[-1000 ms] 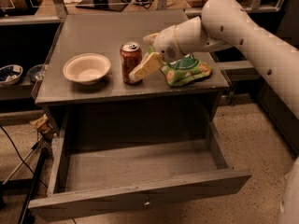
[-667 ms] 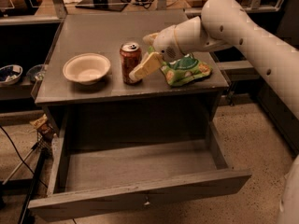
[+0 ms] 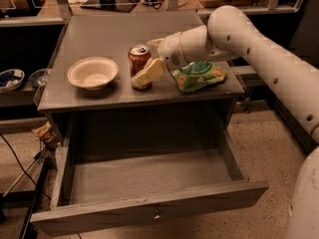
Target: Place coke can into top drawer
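Observation:
The coke can [image 3: 138, 59], red-brown with a silver top, stands upright on the tabletop right of the white bowl. My gripper [image 3: 148, 59] reaches in from the right and is open at the can. One finger [image 3: 147, 73] lies against the can's front lower side, the other sits behind its top. The can still rests on the table. Below, the top drawer [image 3: 149, 203] is pulled wide open, its inside bare and a small metal knob at the middle of its front panel.
A white bowl [image 3: 92, 72] sits at the left of the grey table [image 3: 104, 29]. A green snack bag [image 3: 198, 75] lies just right of the gripper, under my arm. More bowls [image 3: 11, 78] rest on a low shelf at far left. Cables trail on the floor at lower left.

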`<state>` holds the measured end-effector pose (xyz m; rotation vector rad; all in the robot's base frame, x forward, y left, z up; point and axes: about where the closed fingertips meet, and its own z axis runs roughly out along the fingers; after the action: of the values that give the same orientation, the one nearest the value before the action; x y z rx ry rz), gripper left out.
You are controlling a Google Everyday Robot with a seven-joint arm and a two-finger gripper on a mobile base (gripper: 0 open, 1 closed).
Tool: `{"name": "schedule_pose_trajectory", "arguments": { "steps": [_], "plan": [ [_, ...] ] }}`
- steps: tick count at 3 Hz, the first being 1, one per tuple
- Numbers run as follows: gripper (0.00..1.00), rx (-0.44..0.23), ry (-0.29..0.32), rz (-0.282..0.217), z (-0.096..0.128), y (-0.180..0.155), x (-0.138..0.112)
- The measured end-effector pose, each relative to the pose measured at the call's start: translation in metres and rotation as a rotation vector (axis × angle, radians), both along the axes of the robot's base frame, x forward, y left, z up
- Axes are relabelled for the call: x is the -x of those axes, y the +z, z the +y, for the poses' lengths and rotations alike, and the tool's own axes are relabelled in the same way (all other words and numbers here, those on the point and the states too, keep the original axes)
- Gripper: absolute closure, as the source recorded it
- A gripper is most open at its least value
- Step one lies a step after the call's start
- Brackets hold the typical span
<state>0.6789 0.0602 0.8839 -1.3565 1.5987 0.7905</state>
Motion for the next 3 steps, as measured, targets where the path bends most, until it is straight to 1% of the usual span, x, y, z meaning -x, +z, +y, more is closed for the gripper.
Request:
{"name": "schedule_pose_trajectory", "arguments": {
  "steps": [2,3],
  "plan": [
    [0.00,-0.014,-0.001,0.006,-0.0024,-0.0029,0.0032],
    [0.04,-0.035,-0.002,0.015,0.0008,-0.0076,0.0070]
  ]
}}
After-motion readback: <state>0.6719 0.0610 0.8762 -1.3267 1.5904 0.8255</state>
